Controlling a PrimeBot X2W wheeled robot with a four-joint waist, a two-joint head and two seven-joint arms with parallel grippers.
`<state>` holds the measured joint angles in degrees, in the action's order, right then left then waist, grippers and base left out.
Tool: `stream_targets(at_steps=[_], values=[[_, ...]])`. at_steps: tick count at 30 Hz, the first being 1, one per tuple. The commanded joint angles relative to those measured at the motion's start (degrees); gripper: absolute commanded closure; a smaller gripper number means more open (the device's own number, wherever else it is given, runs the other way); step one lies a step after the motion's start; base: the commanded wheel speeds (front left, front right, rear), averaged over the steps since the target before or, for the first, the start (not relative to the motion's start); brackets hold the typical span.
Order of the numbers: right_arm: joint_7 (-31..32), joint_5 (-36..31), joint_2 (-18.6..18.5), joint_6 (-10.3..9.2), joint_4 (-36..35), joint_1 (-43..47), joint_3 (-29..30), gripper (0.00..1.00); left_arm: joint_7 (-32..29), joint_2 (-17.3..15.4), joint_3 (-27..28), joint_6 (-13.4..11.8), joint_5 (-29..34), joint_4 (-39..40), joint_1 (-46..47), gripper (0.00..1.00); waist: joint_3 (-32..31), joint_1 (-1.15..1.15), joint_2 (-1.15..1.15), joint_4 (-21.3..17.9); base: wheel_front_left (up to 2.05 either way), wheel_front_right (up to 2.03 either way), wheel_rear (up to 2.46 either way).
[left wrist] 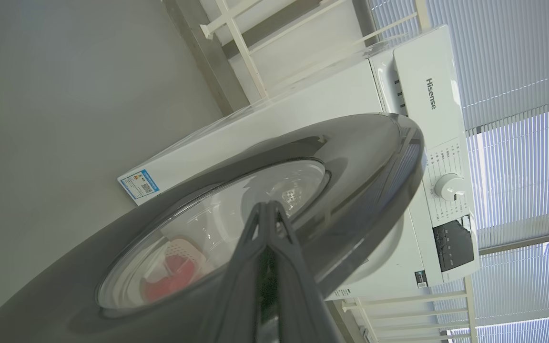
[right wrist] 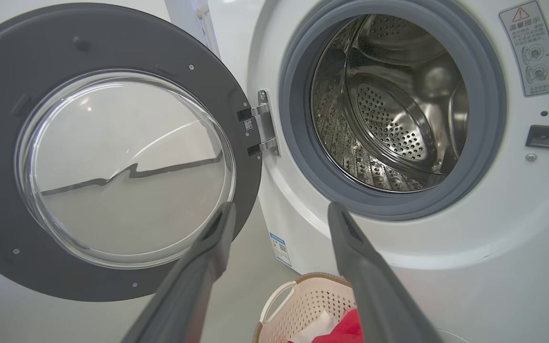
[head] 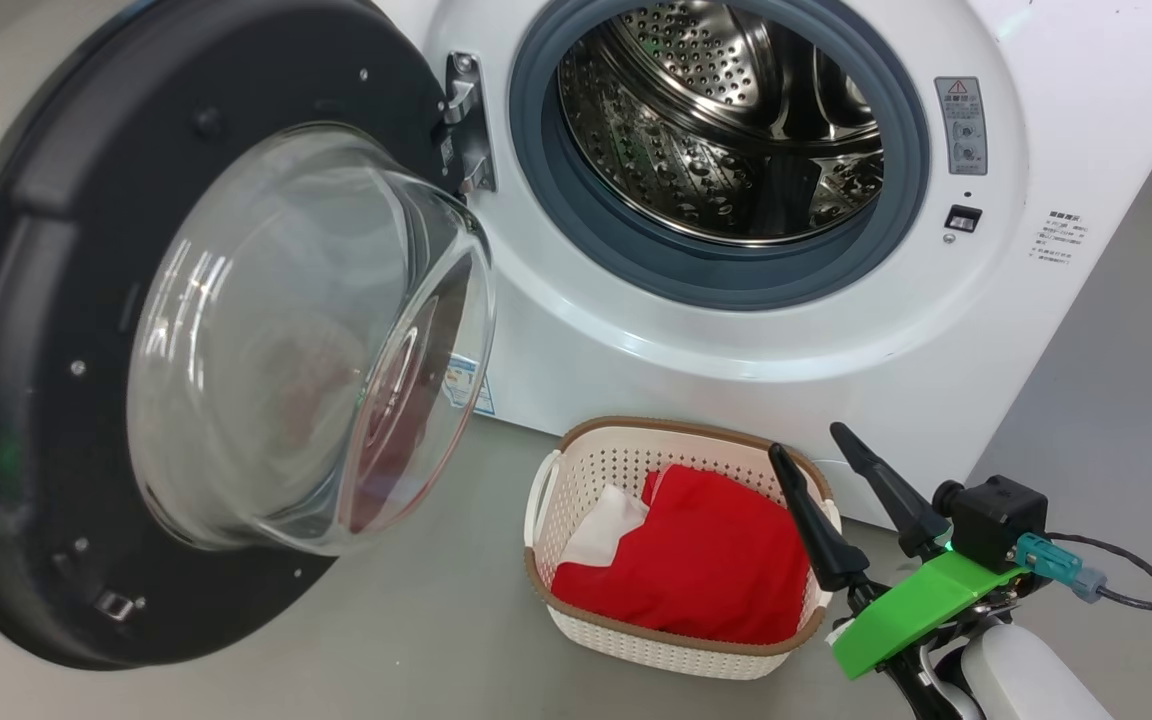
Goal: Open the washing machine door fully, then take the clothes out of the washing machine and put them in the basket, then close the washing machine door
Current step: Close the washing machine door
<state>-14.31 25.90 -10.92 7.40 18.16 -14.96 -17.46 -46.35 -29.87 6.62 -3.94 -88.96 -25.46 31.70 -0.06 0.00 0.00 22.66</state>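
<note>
You have the large white front-loading washing machine ahead, its perforated steel drum facing out at you through a smooth grey rubber gasket. The big round washing machine door stands open on the metal hinge at the left of the opening. Its matt black inner rim faces you and its clear glass bowl window bulges out toward the right of the head view. On the grey floor, just in front of the washer's lower front panel, sits the small cream-white perforated plastic basket with its brown woven-look rim. Its long axis runs left to right across the head view. The clothes are in it: the bright red jersey lies crumpled across most of the inside, and the plain white cloth piece is tucked against the left wall. Your right gripper hangs by the basket's right rim, its 2 long dark tapered fingers spread wide, holding nothing and pointing up toward the washer front, with a bright green bracket behind them. Your left gripper has its 2 fingers pressed together tip to tip with nothing between them. They point at the door's glossy outer face; you cannot tell whether they touch it.
</note>
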Motion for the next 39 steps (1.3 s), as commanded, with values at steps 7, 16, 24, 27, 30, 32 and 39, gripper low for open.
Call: stream_targets(at_steps=[7,16,24,27,30,32,39], values=[[-0.69,1.16,0.36,0.09,-1.52,-0.08,-0.41,0.00,-3.10,0.03,-0.49,-2.02,-1.48,9.46,-2.43,1.00,-0.11,0.00,0.00,0.05,0.00,0.00,0.00],[-0.69,1.07,0.64,0.09,-1.75,-0.24,-0.25,0.00,-5.05,1.99,-1.95,-4.12,-2.68,17.23,-4.54,1.00,0.26,0.00,0.00,-0.39,0.00,0.00,0.00],[-0.69,0.91,0.69,0.09,-1.93,-0.62,0.03,0.00,-5.67,2.93,-2.32,-5.60,-3.24,22.85,-6.59,1.00,0.91,0.00,0.00,-2.53,0.00,0.00,0.00],[-0.69,0.83,0.69,0.09,-1.96,-0.45,0.21,0.00,-5.96,3.16,-2.41,-6.01,-3.49,24.16,-7.06,1.00,1.03,0.00,0.00,-3.45,0.00,0.00,0.00],[-0.69,0.78,0.77,0.09,-1.93,-0.43,0.26,0.00,-6.13,3.51,-2.58,-6.24,-3.67,25.17,-7.39,1.00,1.12,0.00,0.00,-4.26,0.00,0.00,0.00],[-0.69,0.77,0.80,0.09,-1.95,-0.46,0.33,0.00,-6.14,3.74,-2.70,-6.32,-3.68,25.70,-7.49,1.00,1.13,0.00,0.00,-4.69,0.00,0.00,0.00],[-0.69,0.72,0.73,0.09,-1.98,-0.40,0.56,0.00,-5.71,4.53,-2.82,-6.38,-3.61,26.80,-7.42,1.00,1.08,0.00,0.00,-5.29,0.00,0.00,0.00]])
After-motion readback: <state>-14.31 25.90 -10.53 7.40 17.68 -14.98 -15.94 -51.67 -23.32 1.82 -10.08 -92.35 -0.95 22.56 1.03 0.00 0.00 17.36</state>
